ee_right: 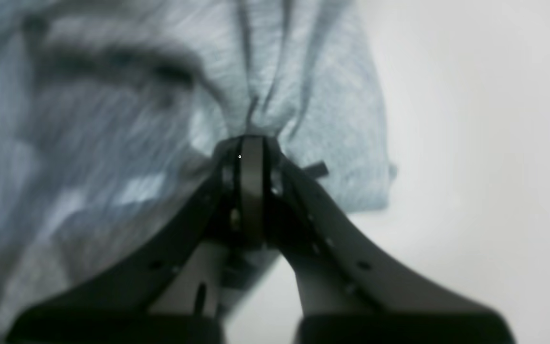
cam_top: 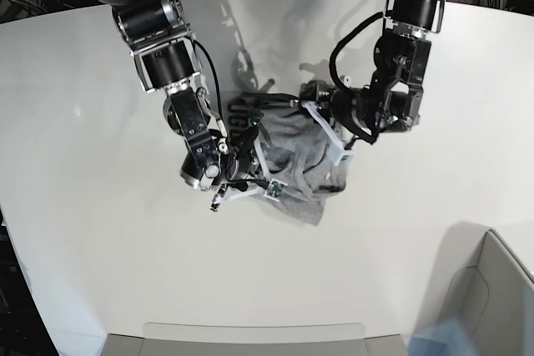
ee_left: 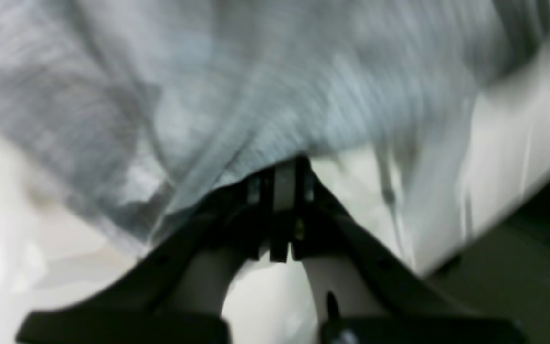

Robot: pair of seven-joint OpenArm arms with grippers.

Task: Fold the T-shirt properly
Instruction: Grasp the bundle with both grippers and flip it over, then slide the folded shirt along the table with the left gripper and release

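Base view shows the T-shirt (cam_top: 296, 164) bunched mid-table between both arms. Left gripper (ee_left: 284, 167) and right gripper (ee_right: 251, 143) each pinch its fabric. It seems soft, light; edges look safest to hold.

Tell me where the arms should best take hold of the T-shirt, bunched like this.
Judging by its pose, at opposite outer edges. The T-shirt lies crumpled between both arms, and the right gripper and left gripper each pinch a gathered edge from their own side, so lifting apart should spread it.
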